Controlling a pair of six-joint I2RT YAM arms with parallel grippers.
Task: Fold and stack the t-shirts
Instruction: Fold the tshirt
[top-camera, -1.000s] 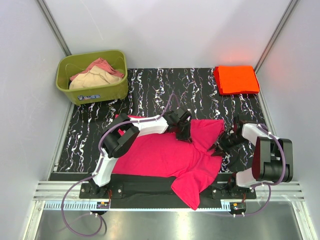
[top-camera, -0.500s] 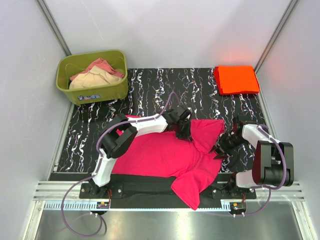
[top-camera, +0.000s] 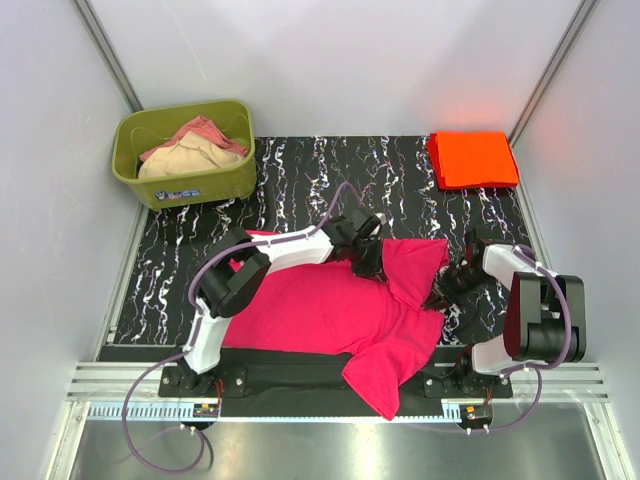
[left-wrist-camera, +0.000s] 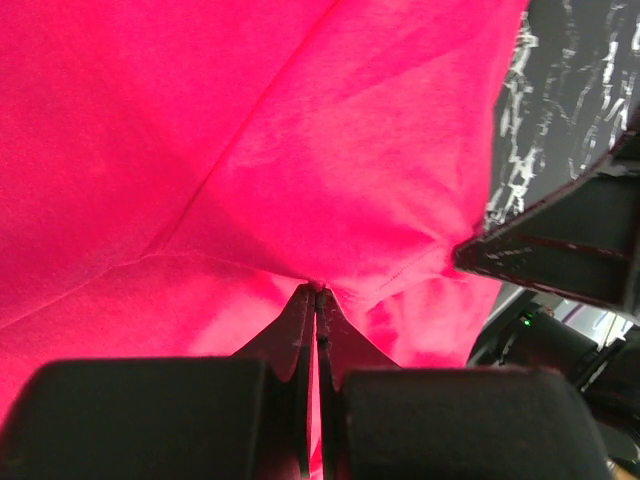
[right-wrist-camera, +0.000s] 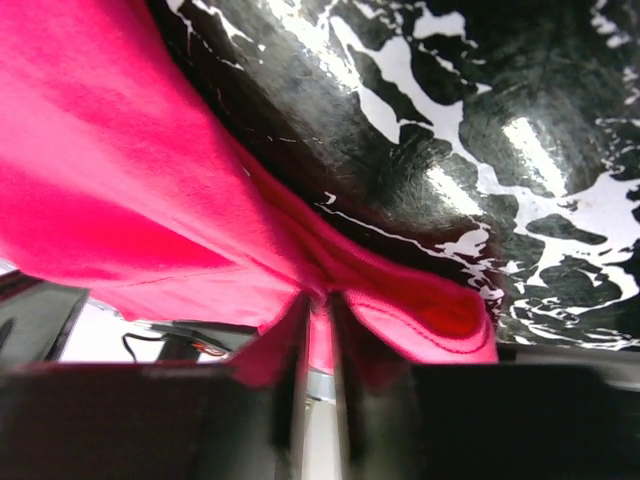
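Observation:
A hot pink t-shirt (top-camera: 320, 305) lies spread on the black marbled mat (top-camera: 390, 180), one corner hanging over the near edge. My left gripper (top-camera: 368, 262) is shut on a pinch of the pink cloth (left-wrist-camera: 300, 150) near the shirt's upper middle. My right gripper (top-camera: 440, 297) is shut on the shirt's right edge (right-wrist-camera: 200, 250), lifting the hem a little off the mat. The orange-red t-shirt (top-camera: 472, 159) lies folded at the far right corner.
An olive-green tub (top-camera: 185, 152) with pale cloths stands at the far left. Metal frame posts and grey walls enclose the mat. The arm bases sit on a rail at the near edge (top-camera: 330, 385).
The right gripper has barely moved at the shirt's edge. The left gripper has risen a little, still pinching the cloth.

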